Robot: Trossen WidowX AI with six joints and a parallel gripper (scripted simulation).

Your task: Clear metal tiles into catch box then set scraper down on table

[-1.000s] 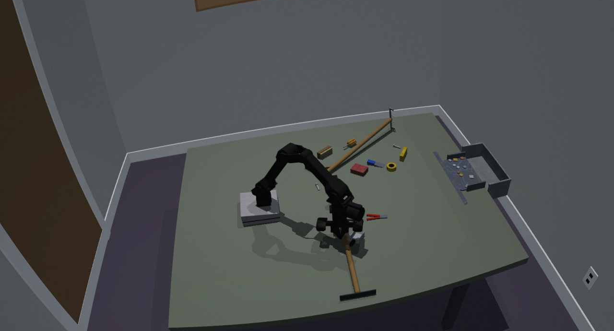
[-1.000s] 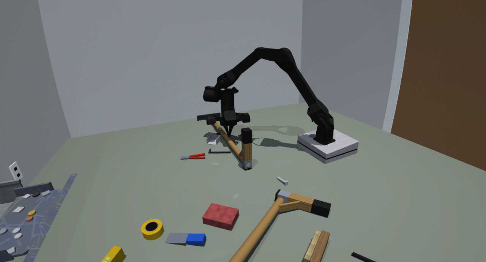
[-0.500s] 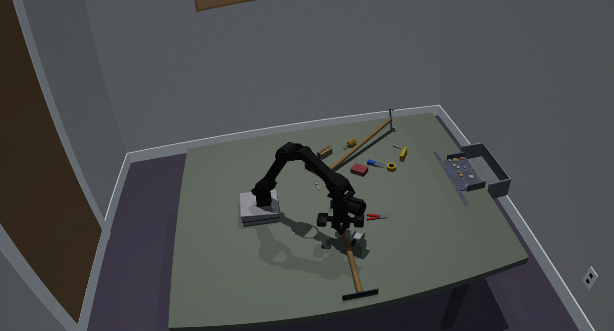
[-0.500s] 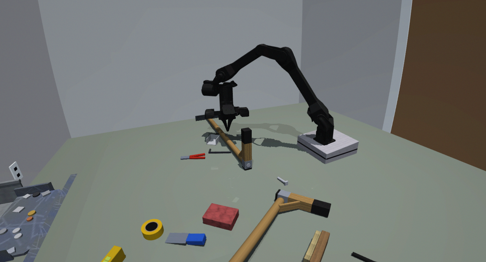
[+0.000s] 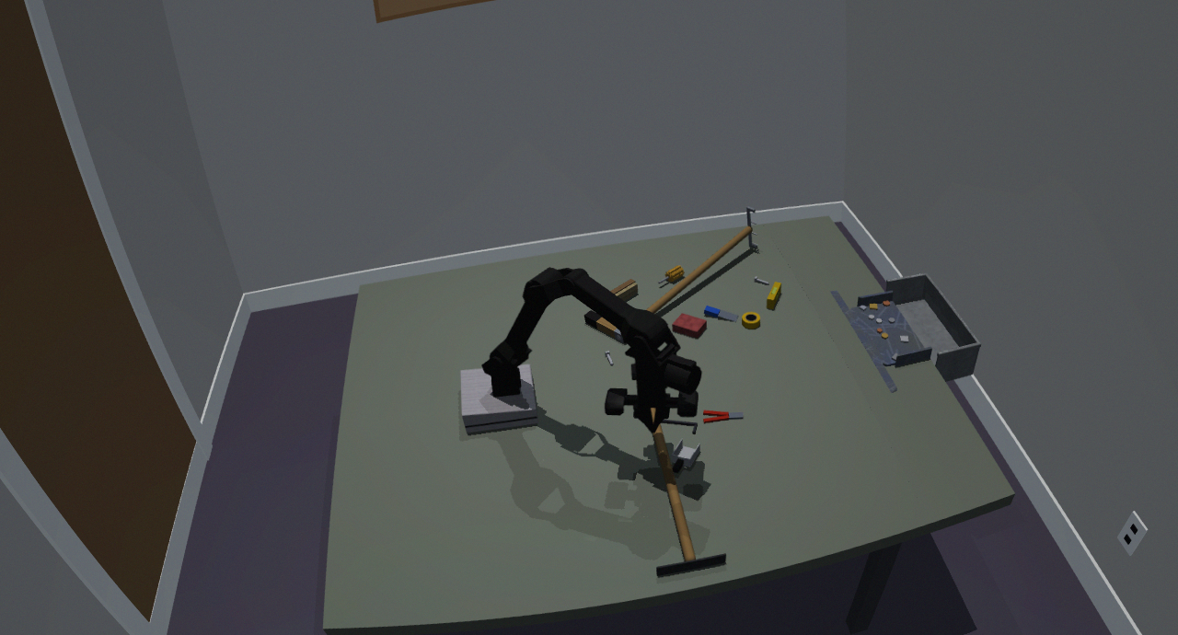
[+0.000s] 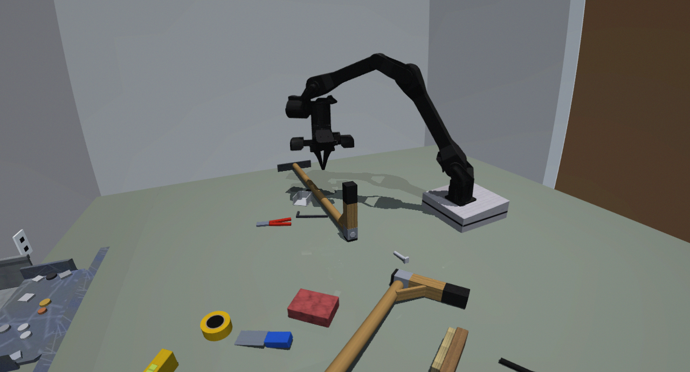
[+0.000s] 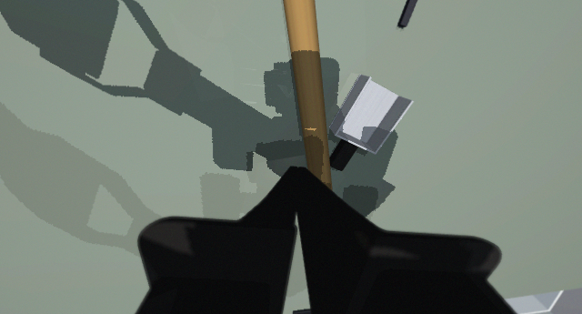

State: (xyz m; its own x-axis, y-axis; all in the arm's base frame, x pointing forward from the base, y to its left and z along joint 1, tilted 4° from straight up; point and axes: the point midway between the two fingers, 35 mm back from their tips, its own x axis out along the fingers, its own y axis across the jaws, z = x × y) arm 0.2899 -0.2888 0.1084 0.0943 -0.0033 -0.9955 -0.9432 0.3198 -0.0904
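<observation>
The long scraper [image 5: 678, 516] [image 6: 331, 208] [image 7: 302, 23] lies on the table, its wide dark blade [image 5: 691, 564] [image 6: 284, 166] near the front edge and its black-ended grip [image 6: 350, 215] standing up at the other end. My gripper [image 5: 653, 428] [image 6: 323, 168] [image 7: 296, 174] is shut and empty. It hangs above the table, over the handle in the wrist view. The steel bench plate [image 5: 863, 325] [image 6: 67, 297] at the far right bears several metal tiles, among them a white tile [image 5: 903, 339] and an orange one [image 5: 886, 304]. The catch box [image 5: 959, 359] adjoins its far end.
A small metal scoop [image 5: 687, 453] [image 6: 302, 198] [image 7: 373, 109] lies beside the handle. Red pliers [image 5: 716, 414] [image 6: 280, 221] and a hex key [image 6: 312, 216] are nearby. A second long-handled tool [image 5: 699, 271] [image 6: 366, 326], a red block [image 5: 689, 325] [image 6: 313, 307] and a bolt [image 5: 608, 357] [image 6: 400, 256] lie farther back.
</observation>
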